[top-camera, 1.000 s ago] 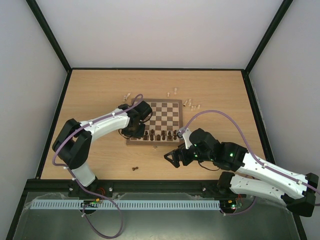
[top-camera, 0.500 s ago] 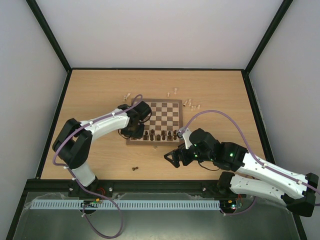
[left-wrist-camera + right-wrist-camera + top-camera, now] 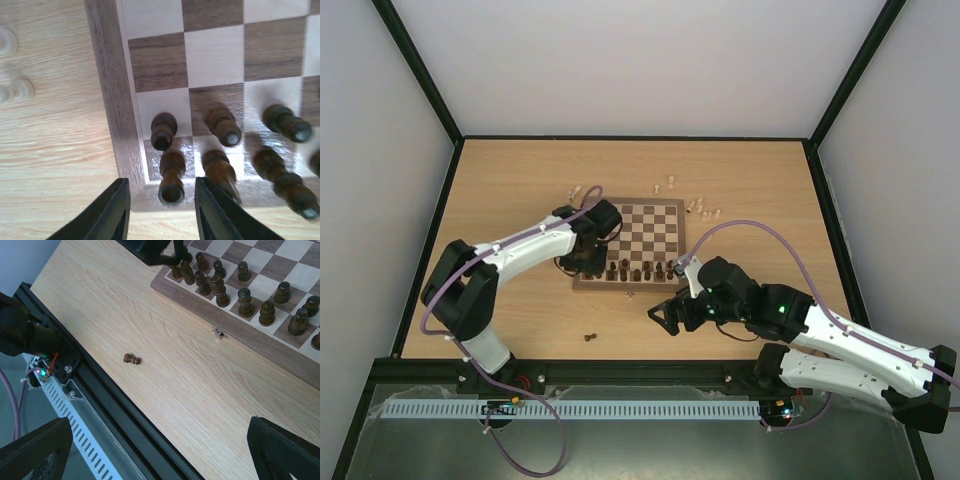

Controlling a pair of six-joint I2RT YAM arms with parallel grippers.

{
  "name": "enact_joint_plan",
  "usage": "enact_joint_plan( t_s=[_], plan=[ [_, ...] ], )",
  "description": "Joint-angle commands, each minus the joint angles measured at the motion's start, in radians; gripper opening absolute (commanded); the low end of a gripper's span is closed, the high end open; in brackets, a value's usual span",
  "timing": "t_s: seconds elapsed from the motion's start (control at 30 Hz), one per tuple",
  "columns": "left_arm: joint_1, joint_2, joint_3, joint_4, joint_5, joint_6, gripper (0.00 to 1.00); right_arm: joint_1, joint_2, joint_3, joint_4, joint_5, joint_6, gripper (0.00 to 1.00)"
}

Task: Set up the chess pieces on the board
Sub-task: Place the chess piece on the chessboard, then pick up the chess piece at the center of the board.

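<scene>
Stray dark piece [image 3: 590, 337] lying on table [image 3: 520, 170], 7 o'clock off board [image 3: 650, 218]; may roll when pinched. Right gripper [image 3: 668, 315] at 6 o'clock, spread wide, empty. Left gripper [image 3: 161, 200] astride corner piece [image 3: 171, 178] at board's 7 o'clock corner, jaws parted, piece released. Risk: fingers [image 3: 112, 212] clip it or neighbours [image 3: 163, 131] on lift-off, toppling crowded rows. Pale pieces [image 3: 703, 210] off board, 9 to 2 o'clock.

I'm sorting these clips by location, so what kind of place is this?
Probably a robot test cell: a wood tabletop boxed in by plain white walls, two arms bolted at its near edge, and a cable tray along the front.
</scene>
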Motion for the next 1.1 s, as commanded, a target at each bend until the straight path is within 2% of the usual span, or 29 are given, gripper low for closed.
enact_joint_plan(
  t_s=[0.0, 0.1, 0.27, 0.47, 0.57, 0.73, 1.07],
  plan=[
    [0.001, -0.125, 0.058, -0.089, -0.016, -0.023, 0.44, -0.005, 0.001, -0.006, 0.001, -0.006, -0.012, 0.96],
    [-0.008, -0.245, 0.025, -0.115, 0.000, -0.062, 0.53, -0.005, 0.003, -0.006, 0.005, -0.003, -0.012, 0.97],
    [-0.046, -0.452, -0.121, -0.118, 0.094, -0.167, 0.56, -0.005, 0.011, -0.007, 0.005, 0.001, -0.010, 0.97],
    [-0.209, -0.584, -0.248, -0.160, 0.131, -0.294, 0.62, -0.005, 0.019, -0.007, 0.003, 0.005, -0.008, 0.97],
    [-0.311, -0.602, -0.290, -0.165, 0.128, -0.323, 0.63, -0.005, 0.018, -0.005, 0.002, 0.010, -0.007, 0.97],
    [-0.395, -0.594, -0.359, -0.113, 0.136, -0.291, 0.63, -0.004, 0.014, 0.000, -0.008, 0.019, 0.001, 0.97],
    [-0.427, -0.450, -0.434, 0.020, 0.160, -0.177, 0.63, -0.005, -0.033, 0.032, -0.051, 0.030, 0.016, 0.97]
  ],
)
